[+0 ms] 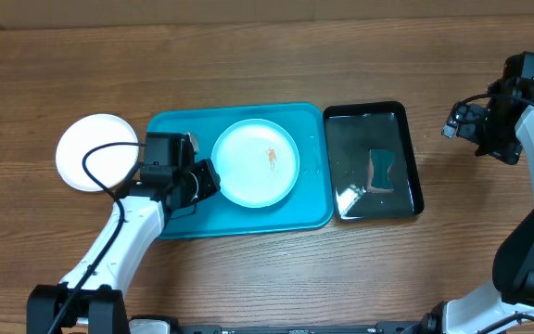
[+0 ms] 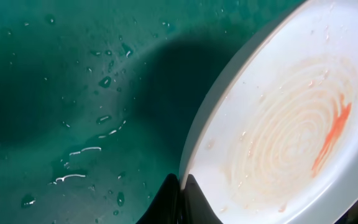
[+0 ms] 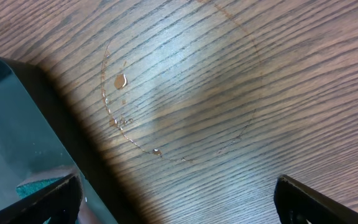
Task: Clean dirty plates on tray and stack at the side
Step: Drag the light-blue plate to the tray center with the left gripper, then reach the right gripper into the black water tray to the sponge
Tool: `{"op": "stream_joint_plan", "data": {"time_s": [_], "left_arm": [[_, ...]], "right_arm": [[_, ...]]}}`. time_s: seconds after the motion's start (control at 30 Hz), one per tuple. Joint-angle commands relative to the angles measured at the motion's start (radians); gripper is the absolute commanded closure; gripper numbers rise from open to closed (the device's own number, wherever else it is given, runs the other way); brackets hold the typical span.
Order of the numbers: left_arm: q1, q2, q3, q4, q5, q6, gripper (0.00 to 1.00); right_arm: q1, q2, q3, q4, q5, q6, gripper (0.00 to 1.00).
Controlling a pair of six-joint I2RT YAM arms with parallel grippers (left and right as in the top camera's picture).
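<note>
Overhead, smeared plate (image 1: 255, 162): I see it held up over the turquoise tray (image 1: 179, 130), right of the tray's middle, with an orange streak right of its centre.
Left wrist, same plate: there are faint pale orange rings across its well and a brighter orange streak on the right side. Water beads sit on its rim.
Tray: it lies in the middle of the worktop (image 1: 341, 278), long side parallel to the near edge. Its floor is wet, with droplets and thin streaks left of the plate.
Left hand (image 2: 180, 186): I read it as narrow. The two dark fingers (image 2: 166, 202) stand almost together, pinched on the plate's left rim. From overhead it sits over the tray's left part.
White plate (image 1: 93, 152): it rests flat on the bare wood towards the left edge of the worktop, just beside the tray's left rim and apart from it. A black cable from the left arm crosses over it.
Black tray (image 1: 413, 158): it lies just beside the turquoise tray on the side towards the right edge. It is glossy and wet, with a small teal pad (image 1: 379, 171) lying in it.
Right hand (image 3: 179, 180): it is spread wide and holds nothing. It hangs over bare wood near the right edge, with the black tray's corner at its left.
Wood under it: there is a faint round water ring with a few droplets (image 3: 120, 81).
</note>
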Motion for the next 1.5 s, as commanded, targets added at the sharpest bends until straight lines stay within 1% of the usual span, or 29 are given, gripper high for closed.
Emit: {"op": "stream_joint_plan", "data": {"time_s": [0.0, 0.17, 0.33, 0.47, 0.6, 0.7, 1.03, 1.17, 1.33, 1.47], "left_arm": [[-0.013, 0.006, -0.002, 0.009, -0.088, -0.017, 0.96], [-0.013, 0.006, 0.011, 0.029, -0.110, -0.017, 0.96], [-0.013, 0.013, 0.061, 0.010, -0.109, -0.017, 0.96], [-0.016, 0.061, 0.146, -0.070, -0.102, 0.009, 0.96], [-0.031, 0.156, 0.253, -0.160, -0.102, 0.064, 0.96], [-0.042, 0.224, 0.311, -0.207, -0.102, 0.067, 0.96], [-0.046, 0.269, 0.317, -0.200, -0.110, 0.083, 0.96], [-0.047, 0.314, 0.310, -0.203, -0.109, 0.100, 0.96], [-0.047, 0.365, 0.310, -0.179, -0.043, 0.100, 0.96], [-0.047, 0.364, 0.317, -0.181, -0.013, 0.101, 0.96]], "right_arm": [[0.001, -0.007, 0.013, 0.005, -0.005, 0.000, 0.00], [0.001, -0.007, 0.013, 0.005, -0.005, 0.000, 0.00], [0.001, -0.007, 0.013, 0.005, -0.005, 0.000, 0.00], [0.001, -0.007, 0.013, 0.005, -0.005, 0.000, 0.00], [0.001, -0.007, 0.013, 0.005, -0.005, 0.000, 0.00], [0.001, -0.007, 0.013, 0.005, -0.005, 0.000, 0.00], [0.001, -0.007, 0.013, 0.005, -0.005, 0.000, 0.00], [0.001, -0.007, 0.013, 0.005, -0.005, 0.000, 0.00], [0.001, -0.007, 0.013, 0.019, -0.016, 0.000, 0.00], [0.001, -0.007, 0.013, 0.076, -0.108, 0.001, 0.00]]}}
